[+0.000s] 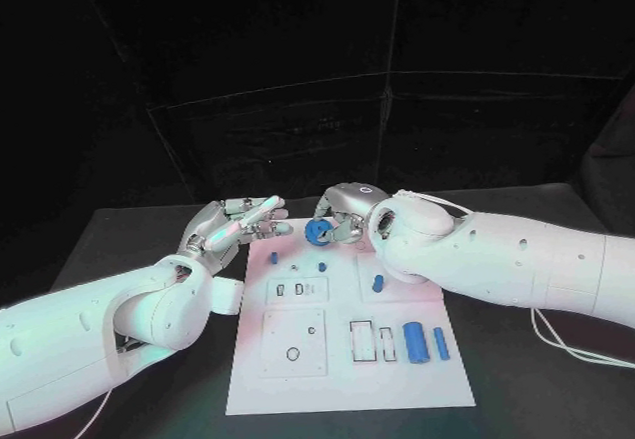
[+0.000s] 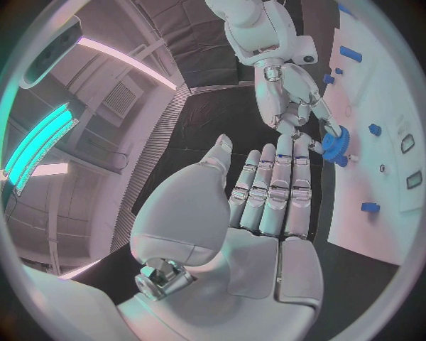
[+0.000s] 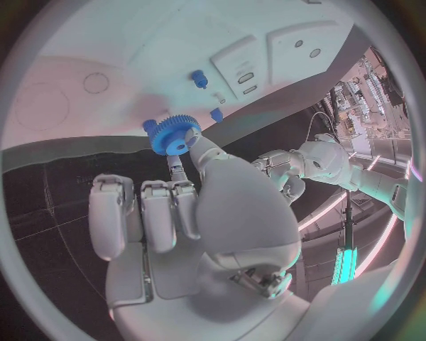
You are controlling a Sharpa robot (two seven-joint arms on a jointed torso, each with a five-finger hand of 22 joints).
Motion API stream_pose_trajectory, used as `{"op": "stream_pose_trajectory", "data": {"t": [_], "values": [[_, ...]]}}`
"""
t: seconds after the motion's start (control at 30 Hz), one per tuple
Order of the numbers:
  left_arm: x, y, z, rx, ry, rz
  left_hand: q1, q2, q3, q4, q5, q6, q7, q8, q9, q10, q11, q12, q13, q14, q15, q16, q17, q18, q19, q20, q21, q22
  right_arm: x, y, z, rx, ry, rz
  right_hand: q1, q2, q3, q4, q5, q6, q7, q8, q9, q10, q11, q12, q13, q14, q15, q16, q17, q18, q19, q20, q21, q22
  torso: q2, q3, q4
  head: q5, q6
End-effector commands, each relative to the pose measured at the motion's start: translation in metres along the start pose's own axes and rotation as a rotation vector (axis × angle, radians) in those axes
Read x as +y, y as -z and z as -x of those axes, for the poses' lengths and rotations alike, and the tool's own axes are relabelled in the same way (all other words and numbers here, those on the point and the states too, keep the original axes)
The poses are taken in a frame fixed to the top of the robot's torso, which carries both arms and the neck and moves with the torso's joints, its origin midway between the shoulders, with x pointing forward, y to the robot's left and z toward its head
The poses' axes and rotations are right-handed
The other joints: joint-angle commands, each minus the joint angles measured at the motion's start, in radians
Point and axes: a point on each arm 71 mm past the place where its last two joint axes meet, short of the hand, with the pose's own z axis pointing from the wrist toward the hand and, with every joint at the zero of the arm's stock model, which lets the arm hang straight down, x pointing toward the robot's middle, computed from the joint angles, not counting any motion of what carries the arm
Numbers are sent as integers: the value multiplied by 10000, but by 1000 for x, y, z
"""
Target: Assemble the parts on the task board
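My right hand (image 1: 349, 214) pinches a blue gear (image 1: 318, 232) just above the far edge of the white task board (image 1: 342, 378). The right wrist view shows the gear (image 3: 173, 135) between thumb and fingertip of that hand (image 3: 187, 213), over the board's edge (image 3: 133, 71). My left hand (image 1: 240, 222) hovers left of the gear with straight fingers, holding nothing. In the left wrist view its fingers point toward the right hand (image 2: 288, 92) and the gear (image 2: 336, 144). Small blue pegs (image 1: 274, 256) (image 1: 322, 266) stand on the board's far part.
A blue piece (image 1: 378, 283) lies mid-board at the right. Two longer blue pieces (image 1: 413, 341) (image 1: 441, 344) lie at the board's near right beside rectangular slots (image 1: 363, 340). Black table (image 1: 560, 395) surrounds the board, with a white cable (image 1: 571, 349) at the right.
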Motion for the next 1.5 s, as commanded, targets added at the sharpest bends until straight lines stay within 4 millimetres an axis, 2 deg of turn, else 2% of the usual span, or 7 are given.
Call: {"op": "stream_pose_trajectory", "data": {"t": [0.03, 0.43, 0.6, 0.73, 0.97, 1.2, 1.5], "values": [[-2, -1, -1, 41, 3, -128, -29, 54, -2, -65, 4, 38, 9, -53, -13, 14, 16, -33, -13, 25, 7, -50, 13, 68, 69, 11, -46, -8, 4, -6, -2, -27, 374, 65, -141, -26, 111, 24, 88, 801, -354, 136, 28, 780, -11, 34, 2110, 817, -65, 40, 1540, -96, 200, -14, 45, 1416, 12, 10, -9, 47, -37], [-1, -2, -1, 26, -13, -127, -29, 54, -2, -65, 4, 38, 9, -53, -13, 14, 16, -33, -13, 25, 7, -50, 13, 68, 69, 11, -46, -8, 16, -17, -16, 603, 516, 159, -276, -153, 217, -76, 147, 694, -297, 15, -8, 768, 33, 12, 2098, 818, -28, 40, 1544, -103, 218, 12, 57, 1448, -4, 15, -39, 60, -116], [-1, -2, -1, 39, -6, -121, -29, 54, -2, -65, 4, 38, 9, -53, -13, 14, 16, -33, -13, 25, 7, -50, 13, 68, 69, 11, -46, -8, 16, -19, -21, 907, 626, 85, -517, -400, 169, -122, 274, 531, -210, -144, -32, 709, 108, -97, 2008, 805, 38, 18, 1488, -102, 211, 67, 56, 1447, -1, 25, -39, 89, -153], [-1, -2, -1, 35, -8, -121, -29, 54, -2, -65, 4, 38, 9, -53, -13, 14, 16, -33, -13, 25, 7, -50, 13, 68, 69, 11, -46, -8, 14, -19, -21, 845, 655, -36, -600, -482, 166, -156, 301, 373, -147, -273, -46, 675, 160, -158, 1960, 798, 83, 6, 1462, -100, 200, 106, 51, 1438, -3, 23, -48, 97, -167], [-1, -3, -1, 35, -10, -119, -28, 54, -5, -83, 4, 28, 9, -66, -15, 2, 18, -52, -16, 22, 10, -70, 13, 67, 68, 13, -62, -14, 11, -21, -20, 607, 724, -333, -681, -616, 141, -221, 205, 253, -93, -389, -41, 612, 210, -269, 1870, 791, 136, -5, 1437, -95, 181, 160, 42, 1418, -4, 21, -23, 84, -186], [-1, -3, -1, 32, -12, -109, -28, 54, -5, -83, 4, 28, 9, -66, -15, 2, 18, -52, -16, 22, 10, -70, 13, 67, 68, 13, -62, -14, 9, -22, -19, 454, 880, -676, -785, -706, 104, -278, -121, -48, -3, -609, -45, 534, 295, -399, 1768, 786, 213, -15, 1421, -86, 151, 238, 26, 1387, -7, 21, -46, 110, -198], [-1, -3, -1, 59, 4, -78, -30, 56, -6, -87, 4, 26, 9, -69, -15, -1, 19, -58, -16, 21, 11, -76, 13, 67, 68, 14, -66, -16, 6, -23, -19, 500, 994, -918, -974, -850, -78, -233, -189, -302, 49, -790, -35, 422, 349, -588, 1615, 773, 261, -33, 1384, -68, 89, 287, -6, 1315, -7, 20, -26, 90, -198]]}}
